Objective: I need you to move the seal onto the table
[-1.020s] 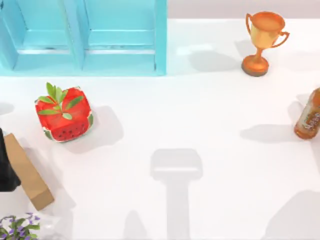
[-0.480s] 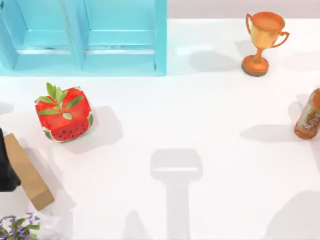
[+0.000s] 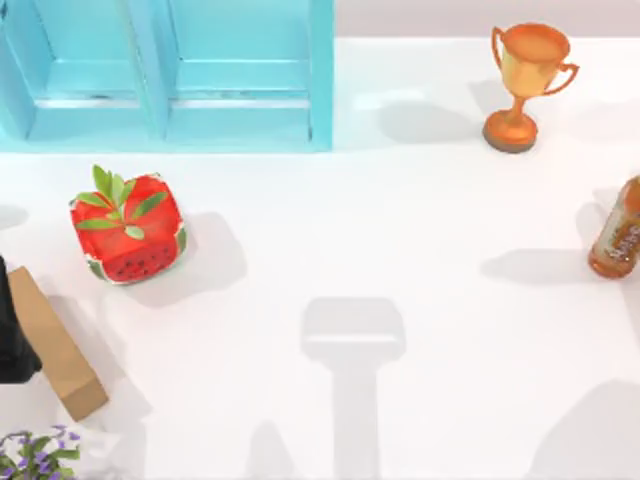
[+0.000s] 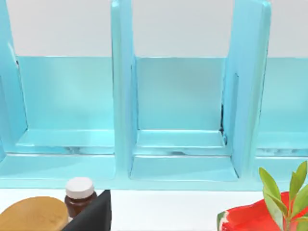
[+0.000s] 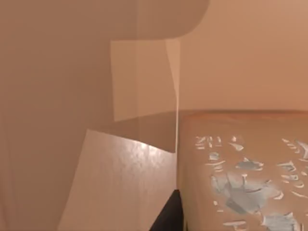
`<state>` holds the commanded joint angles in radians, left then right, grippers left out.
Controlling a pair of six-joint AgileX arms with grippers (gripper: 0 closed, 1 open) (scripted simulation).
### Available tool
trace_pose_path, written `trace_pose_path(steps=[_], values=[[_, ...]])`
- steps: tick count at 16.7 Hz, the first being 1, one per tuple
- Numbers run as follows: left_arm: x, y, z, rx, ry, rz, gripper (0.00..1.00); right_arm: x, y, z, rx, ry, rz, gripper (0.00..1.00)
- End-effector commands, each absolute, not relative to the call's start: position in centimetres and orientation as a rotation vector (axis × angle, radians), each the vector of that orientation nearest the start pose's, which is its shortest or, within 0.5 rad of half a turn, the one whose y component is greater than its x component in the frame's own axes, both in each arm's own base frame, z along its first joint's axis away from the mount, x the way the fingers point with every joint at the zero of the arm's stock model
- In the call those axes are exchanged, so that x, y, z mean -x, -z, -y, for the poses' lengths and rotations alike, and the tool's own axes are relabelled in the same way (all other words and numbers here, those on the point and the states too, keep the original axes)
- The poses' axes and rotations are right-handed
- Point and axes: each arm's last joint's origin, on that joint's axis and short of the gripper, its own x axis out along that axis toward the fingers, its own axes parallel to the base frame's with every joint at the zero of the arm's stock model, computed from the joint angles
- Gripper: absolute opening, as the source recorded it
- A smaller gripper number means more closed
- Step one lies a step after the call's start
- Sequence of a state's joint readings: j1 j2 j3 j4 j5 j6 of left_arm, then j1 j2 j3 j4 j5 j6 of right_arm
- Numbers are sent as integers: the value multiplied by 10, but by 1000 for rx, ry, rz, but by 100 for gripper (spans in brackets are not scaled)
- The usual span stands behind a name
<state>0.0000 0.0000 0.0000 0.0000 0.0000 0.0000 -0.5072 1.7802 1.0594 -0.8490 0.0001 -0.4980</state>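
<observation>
While the top view looks down on the white table, the left gripper appears as a black shape at the table's left edge, next to the near end of a long tan slab-shaped box. Whether this pincer is apart or together cannot be told.

A watermelon cube with green leaves on top sits just beyond the box. A light-blue cabinet with open compartments stands along the far edge on the left. A sprig of purple flowers is in the near left corner. On the right side, a golden trophy stands upright near the far edge, and an orange-brown bottle stands at the right edge, well apart from the trophy.

The left wrist view faces the cabinet's compartments, with a brown jar with a white cap, a rounded tan wooden piece beside it, and the watermelon cube's corner.

The right wrist view is pressed close against tan-brown surfaces. One face, carrying a pale, flecked mark, appears to be the seal, with a dark wedge just beside its edge. Where the seal stands in relation to the table cannot be told. Whether the right gripper is apart, together or clamped on the seal cannot be told either.
</observation>
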Motion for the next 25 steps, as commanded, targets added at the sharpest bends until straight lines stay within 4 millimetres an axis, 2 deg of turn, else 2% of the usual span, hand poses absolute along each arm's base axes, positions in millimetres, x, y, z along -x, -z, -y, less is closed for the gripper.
trace_pose_path(steps=[9, 12, 15, 18, 22, 25], values=[[-106, -160, 1, 0, 0, 0, 100, -267, -144, 146, -4, 8, -1567, 0], [-106, -160, 1, 0, 0, 0, 100, -280, -161, 138, -9, 43, -1556, 0], [-106, -160, 1, 0, 0, 0, 100, -299, -193, 113, -34, 93, -1548, 0], [-106, -160, 1, 0, 0, 0, 100, -305, -227, 71, -63, 115, -1568, 0], [-106, -160, 1, 0, 0, 0, 100, -289, -268, 20, -36, 61, -1589, 0], [-106, -160, 1, 0, 0, 0, 100, -272, -289, 0, -12, 19, -1573, 0]])
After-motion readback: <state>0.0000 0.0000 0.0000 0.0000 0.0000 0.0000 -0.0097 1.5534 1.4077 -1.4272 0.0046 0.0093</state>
